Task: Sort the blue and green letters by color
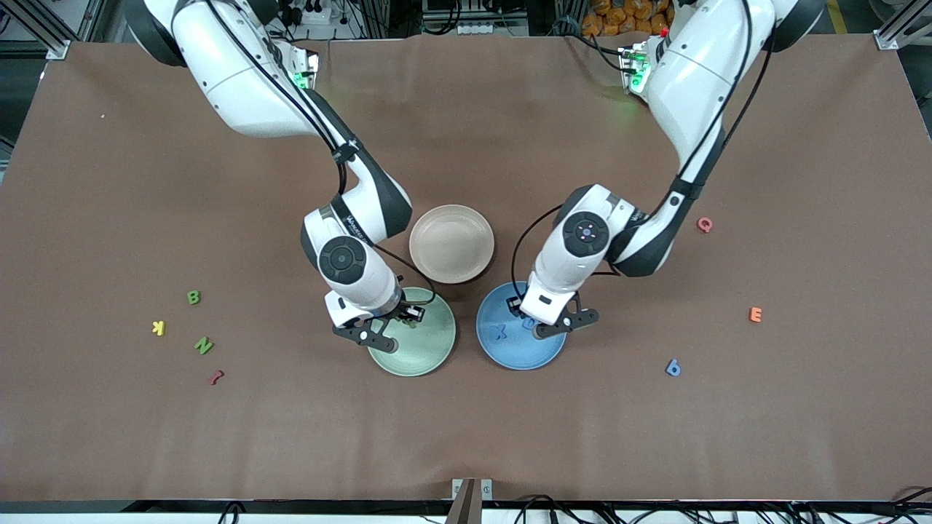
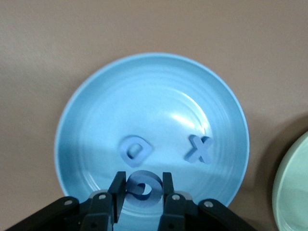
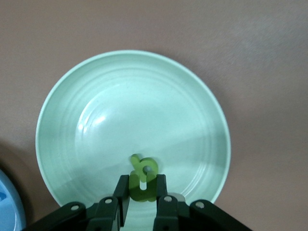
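Note:
My left gripper (image 2: 142, 182) hangs over the blue plate (image 2: 96, 96), shut on a light blue G (image 2: 147, 191) held upright. A blue D (image 2: 134, 150) and a blue X (image 2: 199, 149) lie in that plate. Over the green plate (image 3: 72, 96) my right gripper (image 3: 143, 184) is shut on a green u (image 3: 139, 191). A green p (image 3: 143, 166) lies in the plate just ahead of it. A green B (image 1: 193, 297) and a green N (image 1: 203, 346) lie toward the right arm's end of the table. A blue b (image 1: 673, 368) lies toward the left arm's end.
An empty beige plate (image 1: 451, 244) stands farther from the front camera, between the two coloured plates. A yellow Y (image 1: 158, 327) and a dark red piece (image 1: 215, 377) lie near the green letters. An orange E (image 1: 755, 314) and a pink Q (image 1: 704, 224) lie near the blue b.

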Tool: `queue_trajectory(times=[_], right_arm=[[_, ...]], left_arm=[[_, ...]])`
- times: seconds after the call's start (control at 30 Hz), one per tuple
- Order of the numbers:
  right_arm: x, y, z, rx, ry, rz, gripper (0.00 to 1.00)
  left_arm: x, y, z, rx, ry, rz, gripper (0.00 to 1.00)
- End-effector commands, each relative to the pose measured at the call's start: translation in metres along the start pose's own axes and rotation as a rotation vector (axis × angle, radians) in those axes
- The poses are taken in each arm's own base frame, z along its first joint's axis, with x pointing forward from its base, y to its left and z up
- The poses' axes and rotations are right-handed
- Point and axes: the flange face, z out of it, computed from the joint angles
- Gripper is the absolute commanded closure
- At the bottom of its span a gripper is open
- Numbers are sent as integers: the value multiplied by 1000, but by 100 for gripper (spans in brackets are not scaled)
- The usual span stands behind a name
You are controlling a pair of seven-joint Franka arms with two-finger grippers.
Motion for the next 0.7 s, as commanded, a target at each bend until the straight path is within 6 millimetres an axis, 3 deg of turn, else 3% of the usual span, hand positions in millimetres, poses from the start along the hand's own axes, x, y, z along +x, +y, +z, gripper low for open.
queue_trajectory(times=[0.0,0.03,0.07,0.1,0.27,0.33,0.4,0.43,0.47,0.5,0.67], right_arm=[[3,-7,1,-2,15,17,86],[4,-6,1,-2,15,19,85],[5,-6,1,-2,15,19,85],[8,-3,0,-2,16,22,85],[16,4,0,-5,18,26,84],[19,6,-1,-5,18,26,77],[20,7,-1,-4,17,22,61],[22,9,-1,-4,18,27,46],[22,11,0,-7,17,25,20],[23,11,0,-6,18,29,0],[23,11,-1,-10,22,23,0]], left_arm=[[-20,19,13,17,30,-34,83],[-24,21,14,20,33,-31,56],[-26,21,15,26,35,-25,15],[-25,19,18,37,41,-15,0],[-23,12,20,73,65,22,0],[-20,6,22,79,63,20,0],[-11,-1,20,84,65,23,0],[-2,-12,21,91,63,21,0],[7,-20,20,95,63,25,0],[14,-29,19,101,62,30,0],[53,-70,13,130,53,31,0]])
